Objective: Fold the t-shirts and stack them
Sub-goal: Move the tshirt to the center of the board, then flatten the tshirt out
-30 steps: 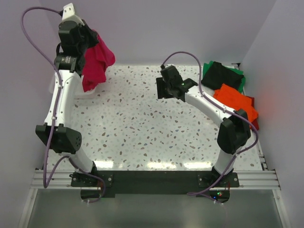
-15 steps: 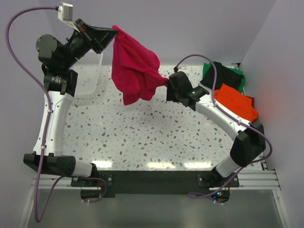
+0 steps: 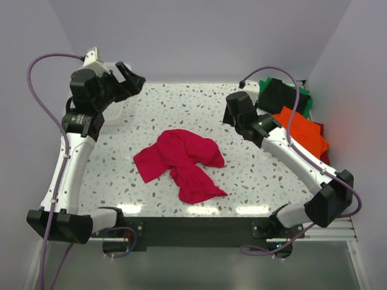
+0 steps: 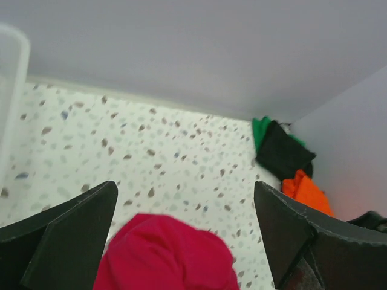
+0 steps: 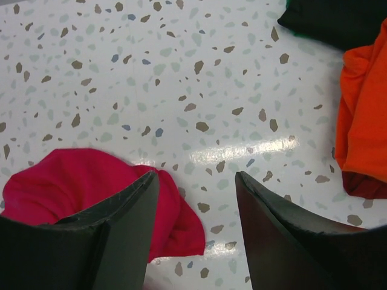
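Note:
A crimson-pink t-shirt (image 3: 181, 163) lies crumpled on the middle of the speckled table, and nothing holds it. My left gripper (image 3: 130, 78) hangs high at the back left, jaws wide open and empty; its wrist view looks down on the crimson shirt (image 4: 166, 254) far below the gripper (image 4: 184, 187). My right gripper (image 3: 233, 115) is open above the table, right of the shirt; in its wrist view the crimson shirt (image 5: 72, 181) lies beside the left finger of the gripper (image 5: 196, 178). Black (image 3: 278, 93), green (image 3: 308, 104), orange (image 3: 299, 130) and dark red (image 3: 325, 156) t-shirts are piled at the right.
A white plastic basket (image 3: 118, 112) stands at the back left, by the left arm, and its rim (image 4: 9, 90) shows in the left wrist view. Walls close the table at the back and both sides. The pile of shirts (image 5: 366, 121) is just right of my right gripper.
The left gripper opened and let go of the crimson shirt, which dropped from the air onto the table. The left arm moved toward the front of the table; the right arm drew back right.

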Controlling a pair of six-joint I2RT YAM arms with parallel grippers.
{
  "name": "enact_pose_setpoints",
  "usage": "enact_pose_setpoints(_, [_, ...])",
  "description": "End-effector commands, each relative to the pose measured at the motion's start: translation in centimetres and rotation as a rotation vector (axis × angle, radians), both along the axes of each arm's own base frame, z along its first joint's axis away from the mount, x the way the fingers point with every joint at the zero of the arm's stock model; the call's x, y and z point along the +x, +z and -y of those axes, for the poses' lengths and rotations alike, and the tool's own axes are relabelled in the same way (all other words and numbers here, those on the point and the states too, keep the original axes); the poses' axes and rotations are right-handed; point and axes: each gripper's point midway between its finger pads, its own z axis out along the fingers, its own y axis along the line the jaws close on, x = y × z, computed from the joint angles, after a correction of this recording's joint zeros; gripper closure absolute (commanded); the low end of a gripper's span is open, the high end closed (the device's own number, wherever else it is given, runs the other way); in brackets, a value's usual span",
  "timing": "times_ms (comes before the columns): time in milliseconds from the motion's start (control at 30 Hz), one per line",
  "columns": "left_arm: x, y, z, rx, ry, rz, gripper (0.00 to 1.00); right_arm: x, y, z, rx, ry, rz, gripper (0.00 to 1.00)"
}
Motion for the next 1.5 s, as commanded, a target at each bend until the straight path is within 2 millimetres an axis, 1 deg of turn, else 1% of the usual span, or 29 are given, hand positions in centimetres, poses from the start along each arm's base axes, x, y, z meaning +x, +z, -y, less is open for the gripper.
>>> enact_pose_setpoints(0, [-0.1,-8.4,-1.8,0.099,0.081,-0.229,0.03,0.4,-0.3,-2.1,0.019,0.083,-0.032,0.43])
enact_pose_setpoints(33, [-0.4,-9.4,-1.2,0.101,0.054,-0.252,0.04,0.2,-0.9,-2.7,0.012,0.127,-0.054,0.43])
enact_pose_setpoints(67, [-0.7,-10.5,-1.0,0.106,0.045,-0.277,0.08,-0.4,-1.7,-3.8,0.037,0.195,-0.094,0.43])
enact_pose_setpoints(100, [-1.3,-12.7,-0.8,0.125,0.032,-0.320,0.10,-0.6,-2.3,-4.3,0.041,0.228,-0.110,0.43])
enact_pose_setpoints(167, [-2.3,-14.7,-0.2,0.148,0.024,-0.363,0.14,-1.8,-3.9,-4.8,0.036,0.286,-0.165,0.43])
enact_pose_setpoints(200, [-3.1,-16.4,-0.1,0.159,0.015,-0.401,0.19,-2.5,-4.4,-5.3,0.050,0.325,-0.190,0.44])
enact_pose_setpoints(233, [-3.7,-17.2,0.3,0.167,0.005,-0.420,0.20,-3.4,-5.1,-5.2,0.049,0.343,-0.213,0.44])
enact_pose_setpoints(267, [-4.2,-18.1,0.4,0.171,0.004,-0.441,0.22,-4.1,-5.4,-5.4,0.055,0.373,-0.222,0.44])
enact_pose_setpoints(300, [-5.1,-19.4,0.5,0.178,-0.003,-0.469,0.26,-5.0,-5.7,-6.2,0.077,0.430,-0.240,0.44])
enact_pose_setpoints(333, [-5.6,-20.2,0.7,0.186,-0.004,-0.485,0.27,-6.1,-6.4,-6.3,0.067,0.461,-0.259,0.43])
enact_pose_setpoints(367, [-6.1,-20.9,0.7,0.189,-0.002,-0.506,0.28,-6.8,-6.7,-6.6,0.061,0.488,-0.275,0.43])
enact_pose_setpoints(400, [-6.9,-22.1,0.7,0.190,-0.006,-0.537,0.28,-7.6,-7.4,-6.6,0.042,0.504,-0.301,0.43])
enact_pose_setpoints(433, [-7.5,-22.7,1.0,0.189,-0.013,-0.553,0.29,-8.7,-8.2,-6.9,0.017,0.529,-0.326,0.43])
enact_pose_setpoints(533, [-9.2,-24.9,1.3,0.184,-0.015,-0.617,0.28,-10.9,-10.0,-7.3,-0.023,0.561,-0.381,0.41])
enact_pose_setpoints(567, [-9.6,-25.4,1.3,0.185,-0.010,-0.634,0.28,-11.3,-10.1,-7.7,-0.020,0.577,-0.384,0.41])
enact_pose_setpoints(600, [-10.4,-26.5,1.3,0.190,-0.006,-0.667,0.28,-11.8,-10.4,-8.1,-0.019,0.590,-0.388,0.41])
enact_pose_setpoints(633, [-10.9,-26.9,1.3,0.195,-0.001,-0.685,0.28,-12.8,-10.9,-8.8,-0.016,0.612,-0.404,0.40])
enact_pose_setpoints(700, [-11.9,-28.2,1.2,0.210,0.014,-0.735,0.29,-13.6,-11.2,-9.6,-0.008,0.638,-0.408,0.40])
enact_pose_setpoints(733, [-12.4,-28.6,1.2,0.208,0.016,-0.757,0.29,-14.3,-11.7,-10.1,-0.012,0.654,-0.420,0.40])
enact_pose_setpoints(767, [-12.6,-29.0,0.9,0.220,0.038,-0.769,0.31,-14.8,-11.9,-10.5,-0.008,0.666,-0.426,0.40])
enact_pose_setpoints(800, [-13.3,-29.8,0.6,0.228,0.063,-0.805,0.32,-15.1,-12.3,-10.8,-0.015,0.675,-0.434,0.41])
enact_pose_setpoints(833, [-13.7,-30.2,0.2,0.232,0.084,-0.830,0.33,-15.8,-12.8,-11.1,-0.023,0.687,-0.446,0.41])
enact_pose_setpoints(867, [-14.5,-30.9,-0.1,0.245,0.100,-0.869,0.40,-16.1,-13.0,-11.2,-0.030,0.691,-0.449,0.41])
enact_pose_setpoints(933, [-15.4,-31.9,-0.6,0.256,0.134,-0.917,0.46,-16.8,-13.5,-11.6,-0.042,0.700,-0.461,0.41])
enact_pose_setpoints(967, [-16.2,-32.6,-0.8,0.262,0.149,-0.946,0.50,-17.0,-13.5,-11.8,-0.042,0.704,-0.462,0.41])
enact_pose_setpoints(1067, [-17.0,-33.3,-1.3,0.271,0.184,-0.974,0.53,-17.4,-13.7,-12.1,-0.038,0.706,-0.464,0.41])
enact_pose_setpoints(1133, [-17.2,-33.7,-1.3,0.269,0.192,-0.988,0.53,-17.5,-13.8,-12.4,-0.039,0.703,-0.468,0.41])
enact_pose_setpoints(1300, [-18.3,-35.7,-0.6,0.264,0.162,-1.065,0.53,-17.6,-13.8,-12.7,-0.035,0.697,-0.472,0.42])
enact_pose_setpoints(1467, [-19.2,-37.3,-0.4,0.284,0.143,-1.117,0.52,-17.5,-13.9,-12.5,-0.042,0.678,-0.467,0.42])
